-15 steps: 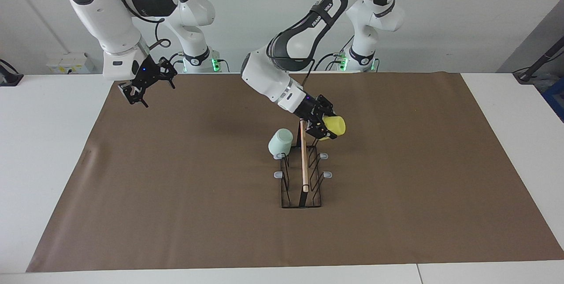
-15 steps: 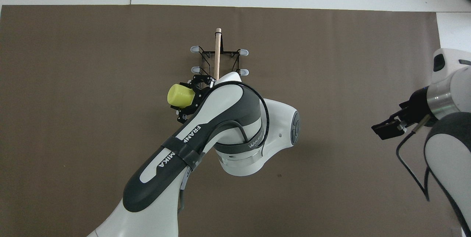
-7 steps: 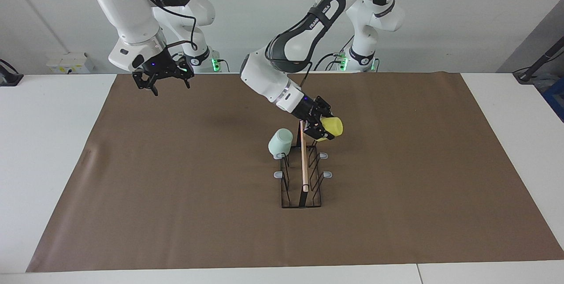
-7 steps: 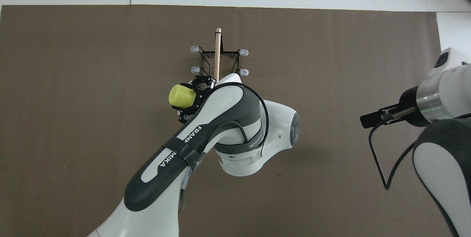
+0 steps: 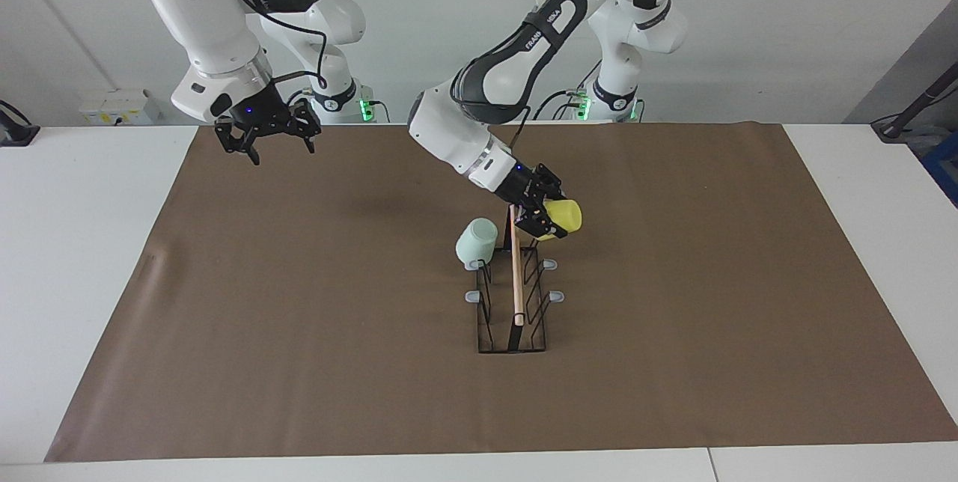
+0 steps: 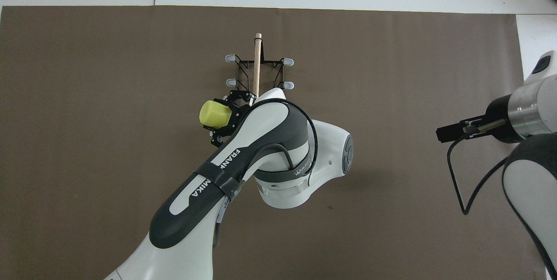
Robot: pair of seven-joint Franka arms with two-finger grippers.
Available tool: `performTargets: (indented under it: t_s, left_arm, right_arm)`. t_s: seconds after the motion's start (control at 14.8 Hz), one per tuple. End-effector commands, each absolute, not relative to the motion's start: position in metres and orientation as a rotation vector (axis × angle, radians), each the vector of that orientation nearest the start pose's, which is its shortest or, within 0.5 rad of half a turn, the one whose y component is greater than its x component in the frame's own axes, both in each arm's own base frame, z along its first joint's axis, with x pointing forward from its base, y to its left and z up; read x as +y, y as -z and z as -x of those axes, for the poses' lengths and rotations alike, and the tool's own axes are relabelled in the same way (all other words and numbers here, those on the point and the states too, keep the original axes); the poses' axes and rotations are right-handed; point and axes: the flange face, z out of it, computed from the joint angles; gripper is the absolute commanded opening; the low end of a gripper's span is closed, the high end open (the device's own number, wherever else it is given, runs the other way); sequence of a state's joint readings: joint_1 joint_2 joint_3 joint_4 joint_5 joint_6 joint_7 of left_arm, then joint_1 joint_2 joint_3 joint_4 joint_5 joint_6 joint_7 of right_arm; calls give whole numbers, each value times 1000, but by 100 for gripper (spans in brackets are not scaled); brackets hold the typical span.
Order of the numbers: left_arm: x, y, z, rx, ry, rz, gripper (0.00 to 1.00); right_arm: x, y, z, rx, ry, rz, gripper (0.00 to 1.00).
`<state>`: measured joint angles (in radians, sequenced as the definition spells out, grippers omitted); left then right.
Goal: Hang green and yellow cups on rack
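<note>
We are looking at the facing view and starting at its left edge, where our right gripper [image 5: 267, 144] is hanging in the air over the corner of the brown mat [image 5: 299, 362] at the right arm's end of the table [image 5: 75, 257], close to the robots. Its fingers are standing apart and holding nothing, and this arm is turning its gripper.

Moving toward the middle, we are seeing the green cup [image 5: 476, 240] sitting tilted, mouth down, on a prong of the rack [image 5: 515, 302], on the side facing the right arm's end. It is occupying the prong nearest the robots on that side. The rack itself is standing in the middle of the mat, its wooden rod [image 5: 516, 280] running away from the robots, with the remaining grey-tipped prongs bare.

Next we are coming to our left gripper [image 5: 545, 218], reaching in over the rack's near end on the side facing the left arm's end. Its fingers are clamped on the yellow cup [image 5: 565, 216], which is lying tilted on its side in the air, just beside the rod's near end. In the overhead view the yellow cup [image 6: 214, 114] is sticking out from the gripper toward the left arm's end of the table. We cannot tell whether it is touching a prong.
</note>
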<state>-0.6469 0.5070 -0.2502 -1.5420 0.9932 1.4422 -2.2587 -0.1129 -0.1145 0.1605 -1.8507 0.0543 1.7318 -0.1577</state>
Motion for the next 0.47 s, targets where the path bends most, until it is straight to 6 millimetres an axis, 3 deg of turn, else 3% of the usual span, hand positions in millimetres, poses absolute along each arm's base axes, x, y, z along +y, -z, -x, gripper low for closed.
performTargets:
  t_s: [0.0, 0.07, 0.41]
  left_arm:
    - [-425, -381, -506, -1344, 1171, 1827, 0]
    - [-426, -391, -511, -1354, 1179, 1809, 0]
    - [-428, -394, -511, -1333, 1212, 1808, 0]
  right_arm:
    - [29, -553, -538, -254, -19, 3087, 100]
    - [28, -556, -541, -238, -13, 3089, 100]
    - [35, -545, -554, -213, -16, 3103, 100]
